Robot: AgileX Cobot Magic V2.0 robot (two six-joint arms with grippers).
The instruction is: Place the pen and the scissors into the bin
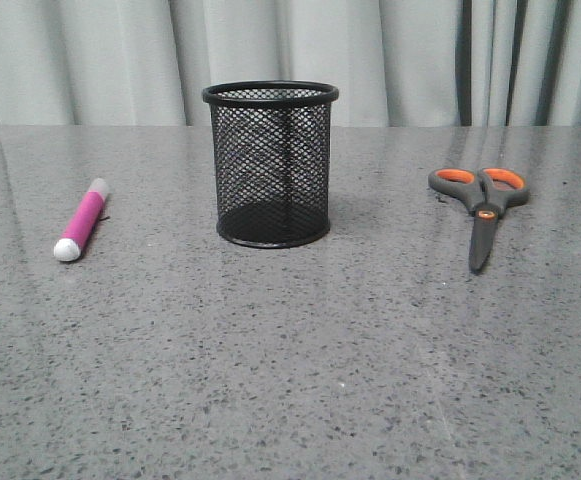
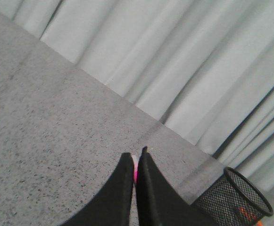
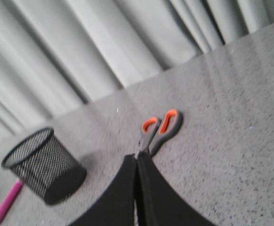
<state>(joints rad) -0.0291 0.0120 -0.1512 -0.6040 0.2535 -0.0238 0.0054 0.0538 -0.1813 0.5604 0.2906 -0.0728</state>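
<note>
Lying flat on the speckled grey table point(image 1: 290, 380), the pen point(image 1: 82, 220) rests well to the left of the bin point(image 1: 271, 165) with its white cap toward the camera, while the scissors point(image 1: 481, 205) lie well to the right, blades closed and pointing toward the camera. Neither item is in the black wire-mesh bin, which stands upright and holds nothing visible, between the two. In the wrist views the left gripper point(image 2: 135, 162) shows its dark fingers pressed nearly together, with only a sliver of the pink pen visible past the tips; the right gripper point(image 3: 137, 160) likewise shows fingers all but touching, lined up on the scissors beyond. Neither holds anything, and both appear to be above the table rather than at their objects. The likely trouble lies in the pickups: the round-barrelled pen could roll away if a finger nudges it off-centre, and the thin, flat scissors offer little edge for fingers to get under on the smooth surface. Nearly closed fingers would need to spread before descending, or they would simply press on top of each item. The light mesh bin might tip or slide if an arm clips its rim, and the longer scissors could catch on that rim unless lowered steeply. Pale curtains point(image 1: 420, 60) hang behind.
</note>
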